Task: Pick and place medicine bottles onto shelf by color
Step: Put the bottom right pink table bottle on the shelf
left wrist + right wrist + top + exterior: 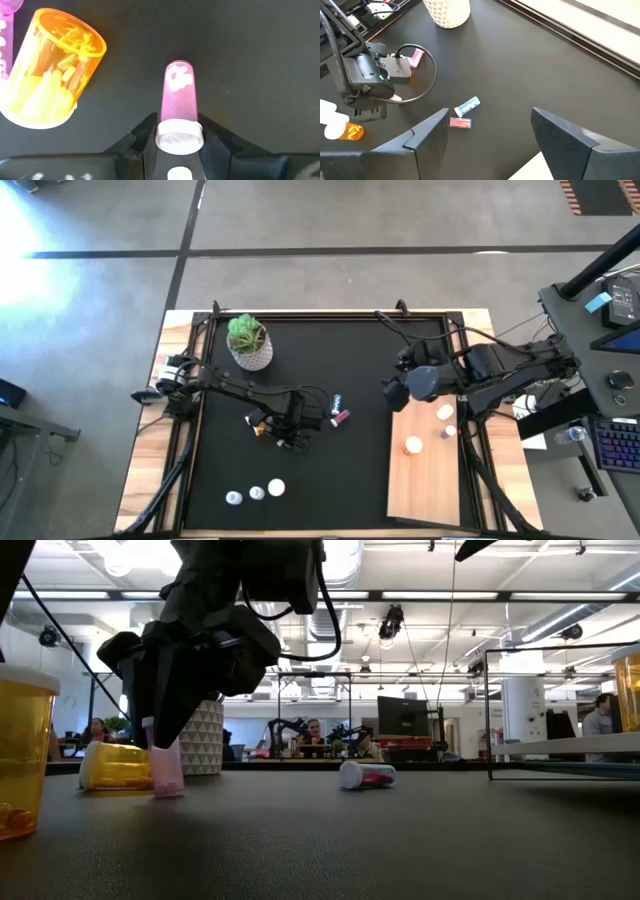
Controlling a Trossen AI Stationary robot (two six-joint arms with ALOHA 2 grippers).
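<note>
From above, the left pincer (285, 430) sits mid-table, the right pincer (393, 393) by the shelf (425, 485). Low down, a pink bottle (165, 768) stands upright on the black mat (400, 840). The left wrist shows it clenched below its cap, probably for lifting. The right wrist shows the jaws released and empty, waiting.

Pink bottle (178, 95) upright on mat, amber bottle (50, 75) lying beside
</note>
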